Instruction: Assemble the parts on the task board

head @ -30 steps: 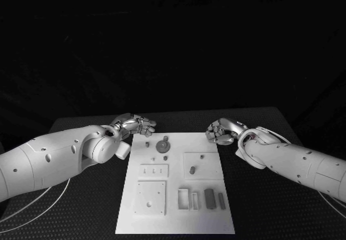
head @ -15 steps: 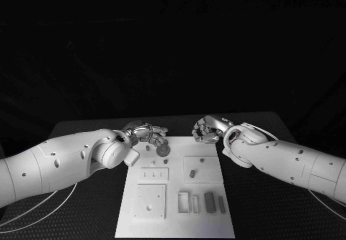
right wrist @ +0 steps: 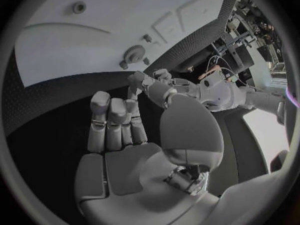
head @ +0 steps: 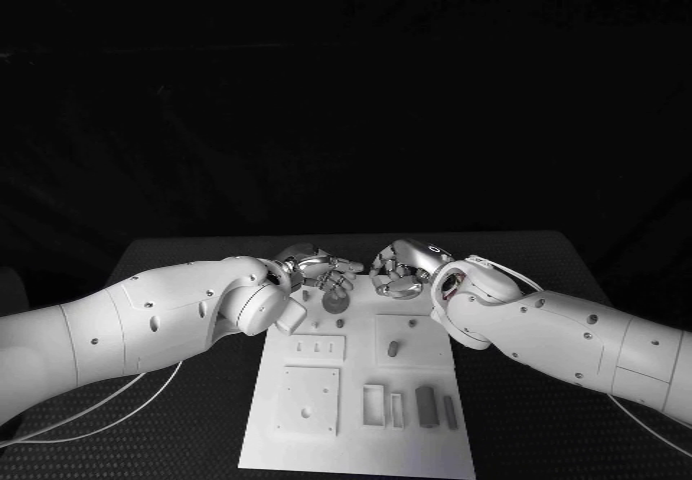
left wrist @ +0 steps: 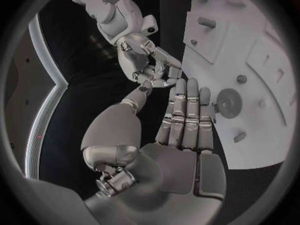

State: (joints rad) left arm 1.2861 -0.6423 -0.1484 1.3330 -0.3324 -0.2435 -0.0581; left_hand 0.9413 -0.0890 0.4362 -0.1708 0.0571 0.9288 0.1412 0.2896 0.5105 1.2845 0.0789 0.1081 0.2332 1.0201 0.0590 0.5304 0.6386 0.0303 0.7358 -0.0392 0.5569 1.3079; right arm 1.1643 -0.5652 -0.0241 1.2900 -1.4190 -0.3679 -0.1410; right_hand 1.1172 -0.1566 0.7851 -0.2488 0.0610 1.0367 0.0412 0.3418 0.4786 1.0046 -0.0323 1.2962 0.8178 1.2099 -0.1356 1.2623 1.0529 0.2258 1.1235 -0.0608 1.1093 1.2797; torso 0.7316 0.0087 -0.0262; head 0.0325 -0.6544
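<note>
Black table (head: 188, 255); hands hide task board (head: 361, 400) far edge.

We see a dim scene: from nine through twelve to three o'clock the room is black, while the task board (head: 361, 385) shines pale at six. Wrist views bend straight edges toward their rims, and glare whitens one rim at four o'clock.
</note>
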